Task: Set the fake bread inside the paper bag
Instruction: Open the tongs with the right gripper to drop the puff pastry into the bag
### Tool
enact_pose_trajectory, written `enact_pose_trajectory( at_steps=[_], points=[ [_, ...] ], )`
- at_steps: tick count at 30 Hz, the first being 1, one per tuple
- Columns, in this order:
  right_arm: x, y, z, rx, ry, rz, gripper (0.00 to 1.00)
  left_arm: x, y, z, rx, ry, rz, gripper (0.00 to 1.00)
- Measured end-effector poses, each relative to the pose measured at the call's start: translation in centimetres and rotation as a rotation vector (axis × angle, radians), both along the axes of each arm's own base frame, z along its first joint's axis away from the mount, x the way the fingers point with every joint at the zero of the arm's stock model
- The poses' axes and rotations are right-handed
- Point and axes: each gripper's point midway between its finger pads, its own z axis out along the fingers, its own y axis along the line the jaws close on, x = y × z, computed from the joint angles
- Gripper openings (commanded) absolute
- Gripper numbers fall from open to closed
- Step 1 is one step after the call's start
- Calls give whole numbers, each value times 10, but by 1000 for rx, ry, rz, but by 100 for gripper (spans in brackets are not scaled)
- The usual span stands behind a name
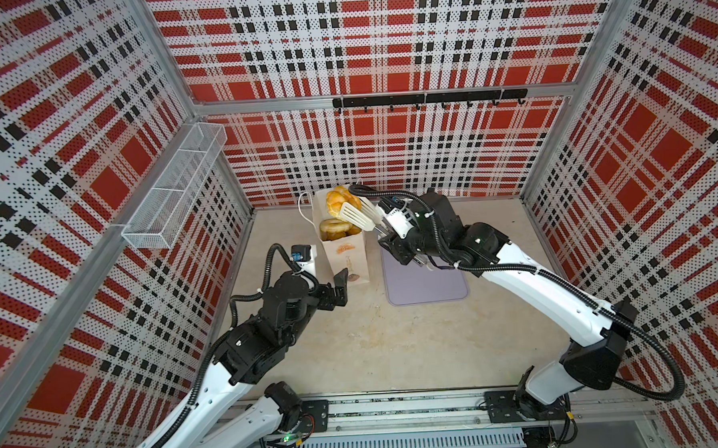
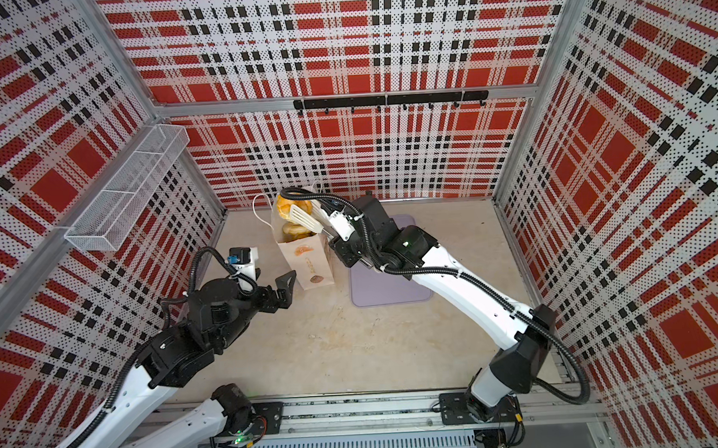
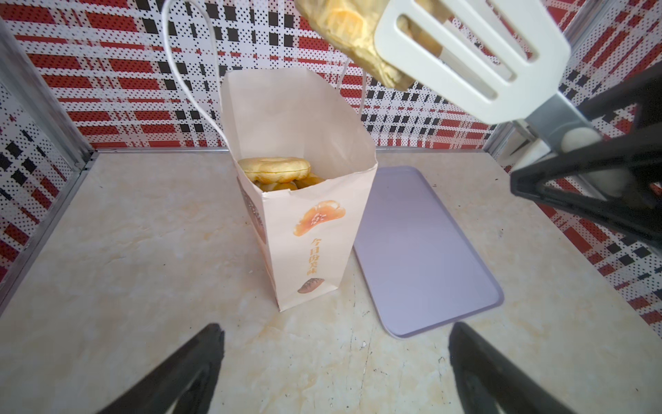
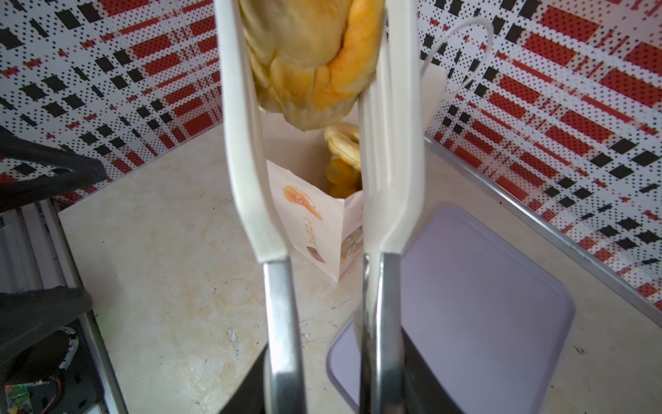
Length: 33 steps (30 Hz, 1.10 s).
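Observation:
The paper bag [image 1: 347, 256] [image 2: 309, 265] stands upright and open at the back of the table. Several pieces of fake bread lie inside, a ring doughnut [image 3: 274, 168] [image 1: 331, 228] on top. My right gripper [image 1: 385, 234] [image 4: 327, 387] is shut on white slotted tongs [image 1: 359, 216] [image 4: 247, 161]. The tongs pinch a golden bun [image 1: 339, 201] [image 2: 286, 207] [image 3: 344, 28] [image 4: 308, 61] just above the bag's mouth. My left gripper [image 1: 341, 288] [image 3: 335, 328] hovers open and empty at the bag's near-left corner, not touching it.
A flat lilac tray [image 1: 426, 284] [image 3: 422, 251] lies bare just right of the bag, under the right arm. A white wire-mesh basket [image 1: 172, 187] hangs on the left wall. A black hook rail [image 1: 426, 98] runs along the back wall.

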Motion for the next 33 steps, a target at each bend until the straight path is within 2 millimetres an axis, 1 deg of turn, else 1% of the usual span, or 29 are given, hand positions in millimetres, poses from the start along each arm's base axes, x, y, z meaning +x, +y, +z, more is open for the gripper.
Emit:
enact_pose_trajectory(
  at_steps=[3,5,12,16,23,28,33],
  points=[
    [6,10,-3,-18,-9,2,43,1,7,1,-11,-2,19,99],
    [11,14,-7,-39,-10,-6,43,1,10,1,-18,-1,26,99],
    [32,16,-25,-123,-22,-64,43,1,17,-11,-27,23,40,99],
    [40,13,-32,-172,-31,-91,44,1,15,-22,-33,52,27,99],
    [48,10,-34,-214,-49,-118,45,1,6,-50,-29,126,-2,100],
    [50,7,-36,-238,-56,-129,46,3,0,-52,-45,136,-19,99],
    [52,6,-40,-263,-58,-131,51,4,-2,-51,-58,129,-19,100]
  ],
)
